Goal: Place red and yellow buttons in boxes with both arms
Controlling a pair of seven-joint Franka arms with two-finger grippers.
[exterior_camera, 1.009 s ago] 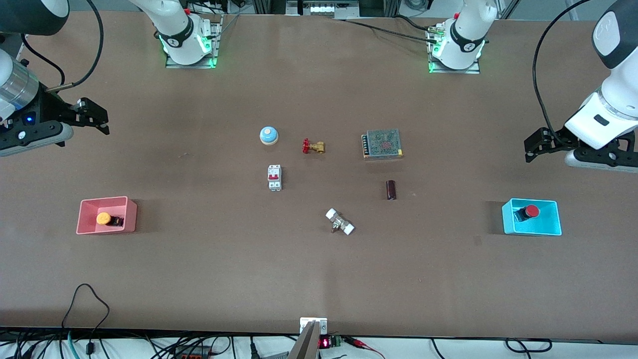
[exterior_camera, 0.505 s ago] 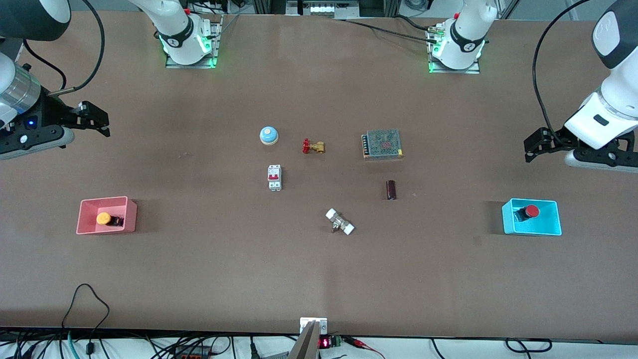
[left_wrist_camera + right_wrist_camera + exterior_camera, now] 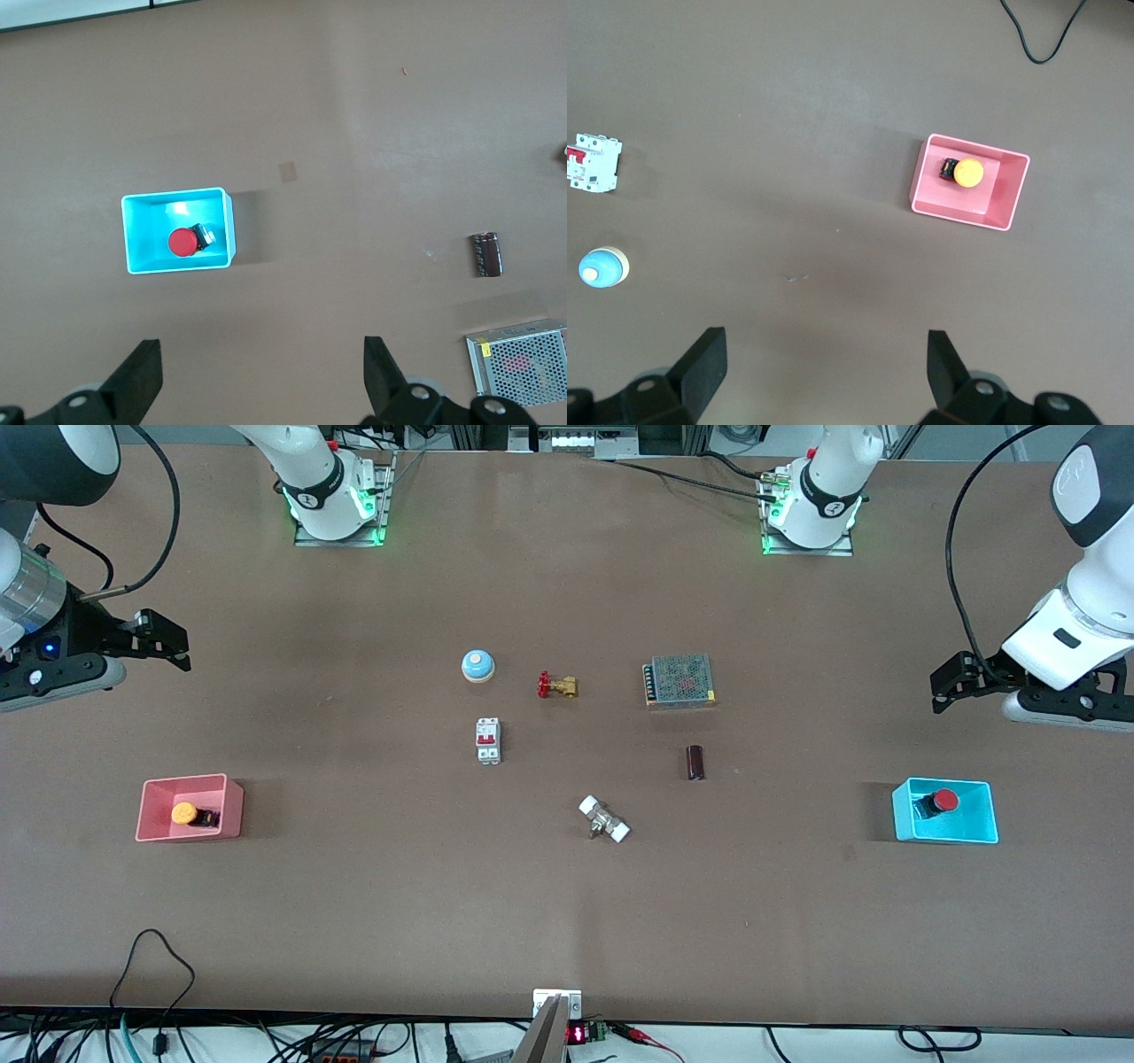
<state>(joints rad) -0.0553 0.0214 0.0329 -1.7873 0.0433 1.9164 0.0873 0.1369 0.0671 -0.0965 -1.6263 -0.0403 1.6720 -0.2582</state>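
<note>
The yellow button [image 3: 184, 812] lies in the pink box [image 3: 232, 810] toward the right arm's end of the table; both show in the right wrist view, button [image 3: 969, 173] and box [image 3: 1010, 197]. The red button [image 3: 946, 800] lies in the cyan box [image 3: 979, 826] toward the left arm's end; the left wrist view shows the button [image 3: 182, 241] and the box [image 3: 135, 239]. My right gripper [image 3: 174, 644] is open and empty, raised over bare table. My left gripper [image 3: 941, 688] is open and empty, raised over bare table. The wrist views show the left gripper [image 3: 263, 372] and the right gripper [image 3: 828, 361] spread wide.
In the table's middle lie a blue-and-white bell [image 3: 477, 665], a brass valve with a red handle [image 3: 556, 685], a white breaker [image 3: 488, 740], a metal mesh power supply [image 3: 679, 680], a dark cylinder [image 3: 695, 762] and a white-ended fitting [image 3: 603, 819].
My right gripper has barely moved. The left arm and both buttons have not moved.
</note>
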